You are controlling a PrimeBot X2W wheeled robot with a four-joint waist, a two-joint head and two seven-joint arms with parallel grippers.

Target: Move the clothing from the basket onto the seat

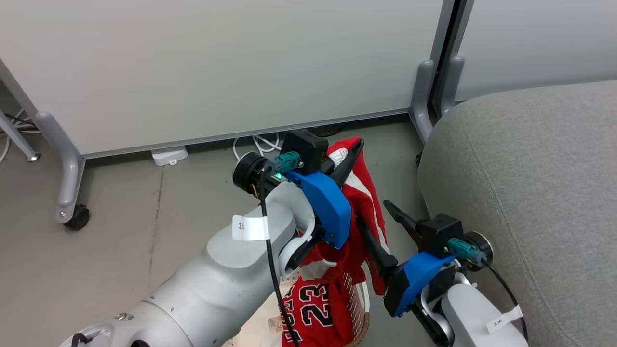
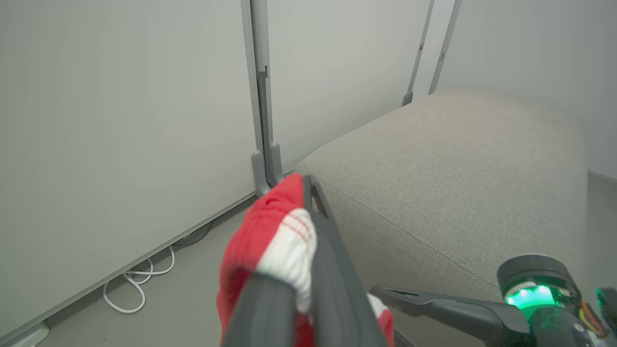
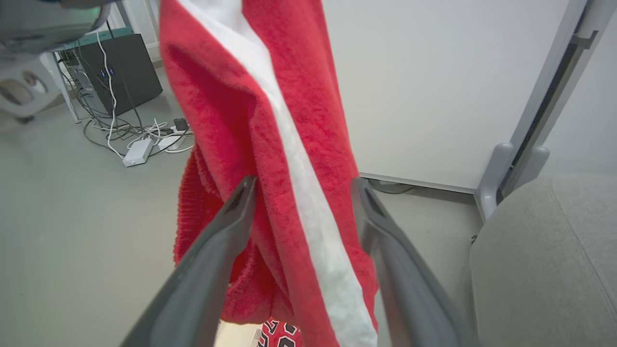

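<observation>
Red shorts [image 1: 368, 202] hang from the left gripper [image 1: 355, 146] above the basket [image 1: 357, 301], just left of the seat [image 1: 530, 193].

At the centre of the head view, the left gripper's jaws are clenched on a red-and-white bunch of the shorts. The cloth drops with its white stripe to the basket at the bottom edge. The jersey [image 1: 313, 308] lies there, its black-and-white "23" easy to read. The right gripper [image 3: 304, 183], at the lower right of the head view, has its jaws released and wide, one on each side of the hanging cloth. The grey seat takes the right of the frame. A white tag [image 1: 249, 227] on the left forearm starts with "3", and the rest is unclear. The right forearm's tag [image 1: 503, 320] is too small to read.
</observation>
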